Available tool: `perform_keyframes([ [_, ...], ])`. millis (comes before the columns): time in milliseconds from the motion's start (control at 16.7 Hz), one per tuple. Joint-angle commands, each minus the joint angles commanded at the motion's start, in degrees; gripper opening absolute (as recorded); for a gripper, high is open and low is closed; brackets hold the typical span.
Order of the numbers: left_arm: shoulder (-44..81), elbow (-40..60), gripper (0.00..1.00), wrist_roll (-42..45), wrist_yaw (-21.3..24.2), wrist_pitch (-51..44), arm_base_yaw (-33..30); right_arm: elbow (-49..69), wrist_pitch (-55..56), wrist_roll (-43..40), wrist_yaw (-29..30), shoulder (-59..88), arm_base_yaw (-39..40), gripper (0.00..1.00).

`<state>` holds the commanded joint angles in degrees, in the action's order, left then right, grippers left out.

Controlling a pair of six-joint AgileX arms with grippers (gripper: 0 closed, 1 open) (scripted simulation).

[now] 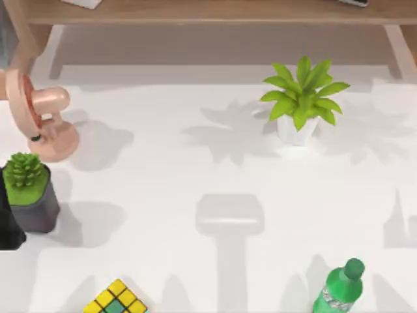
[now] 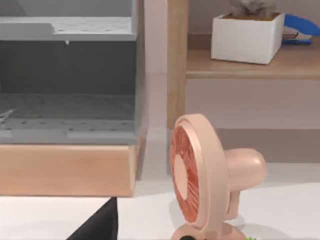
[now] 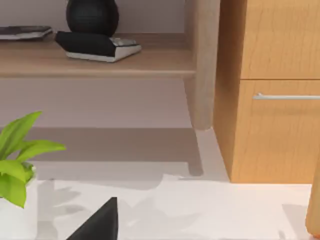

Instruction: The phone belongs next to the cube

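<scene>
Sitting at the near edge of the white table [image 1: 163, 182], left of centre, the cube [image 1: 116, 300] shows yellow and green tiles. I can make out no phone on the wooden shelf [image 3: 100, 62] beyond the table. Whether either claw is wide or narrow, I cannot tell. A pink fan [image 1: 42, 120] stands far left, a green bottle [image 1: 340, 289] near right.

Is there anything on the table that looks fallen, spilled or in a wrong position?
Nothing stands out. The fan, both plants and the green bottle stand upright, and the cube lies flat at the near edge.
</scene>
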<state>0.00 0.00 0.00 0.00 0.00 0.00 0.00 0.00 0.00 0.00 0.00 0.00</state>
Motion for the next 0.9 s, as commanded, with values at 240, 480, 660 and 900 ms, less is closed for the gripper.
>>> perform_keyframes([
  [240, 0.0, 0.0, 1.00, 0.0, 0.0, 0.0, 0.0, 1.4, -1.6, -1.9, 0.1, 2.0, -1.2, 1.00],
  [480, 0.0, 0.0, 1.00, 0.0, 0.0, 0.0, 0.0, 7.9, -9.7, -12.3, 0.1, 13.1, -6.8, 1.00],
  [660, 0.0, 0.0, 1.00, 0.0, 0.0, 0.0, 0.0, 14.4, -18.6, -23.5, 0.1, 27.0, -12.7, 1.00],
  [900, 0.0, 0.0, 1.00, 0.0, 0.0, 0.0, 0.0, 23.2, -31.6, -39.1, 0.0, 48.5, -21.0, 1.00],
])
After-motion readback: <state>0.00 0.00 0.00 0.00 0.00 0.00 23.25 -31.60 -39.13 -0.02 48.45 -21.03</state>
